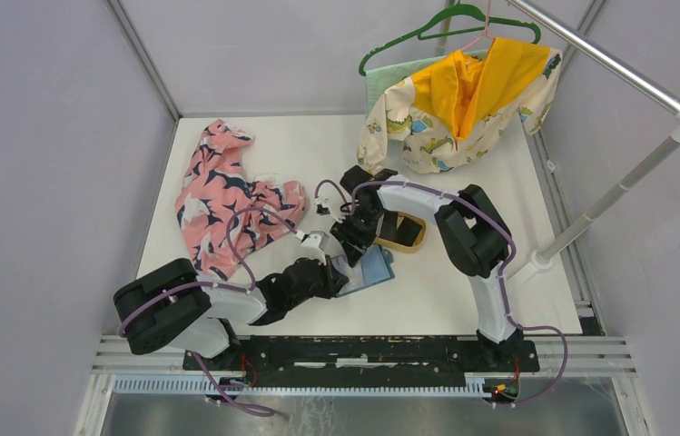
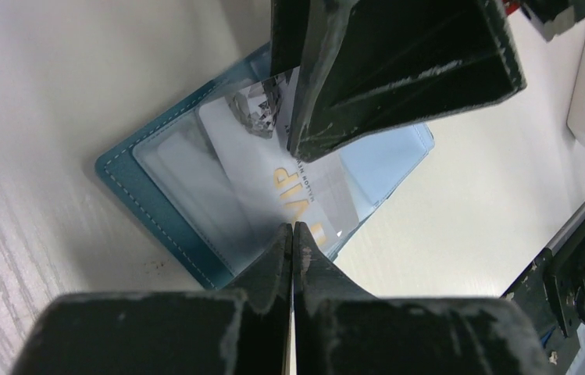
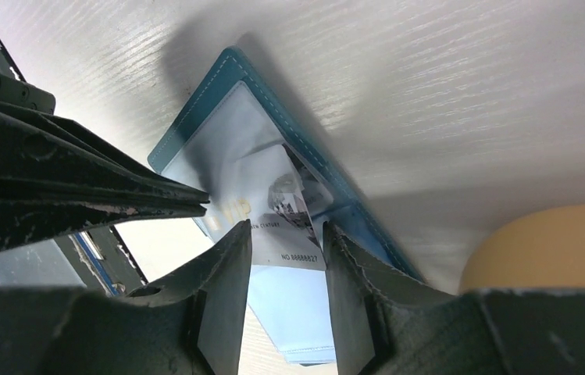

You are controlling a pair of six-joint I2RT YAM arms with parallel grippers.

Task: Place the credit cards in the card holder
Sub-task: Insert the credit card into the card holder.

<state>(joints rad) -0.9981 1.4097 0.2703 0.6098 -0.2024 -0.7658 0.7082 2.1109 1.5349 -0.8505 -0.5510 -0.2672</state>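
The teal card holder (image 1: 374,270) lies open on the white table, its stitched edge (image 2: 140,187) and clear pocket facing up. A pale credit card (image 2: 273,172) printed "VIP" sits partly inside that pocket, its numbered end (image 3: 289,251) sticking out. My left gripper (image 2: 293,228) is shut, its tips resting at the pocket's edge beside the card (image 1: 334,271). My right gripper (image 3: 285,228) is open just above the card's free end, a finger on either side. Its fingers (image 2: 398,70) fill the top of the left wrist view. Other, dark cards are in the tan tray.
A tan oval tray (image 1: 406,238) sits just right of the card holder, under the right arm. A pink patterned cloth (image 1: 227,195) lies at the left. A yellow and dinosaur-print garment (image 1: 463,100) hangs from a rack whose pole (image 1: 626,182) stands at the right edge.
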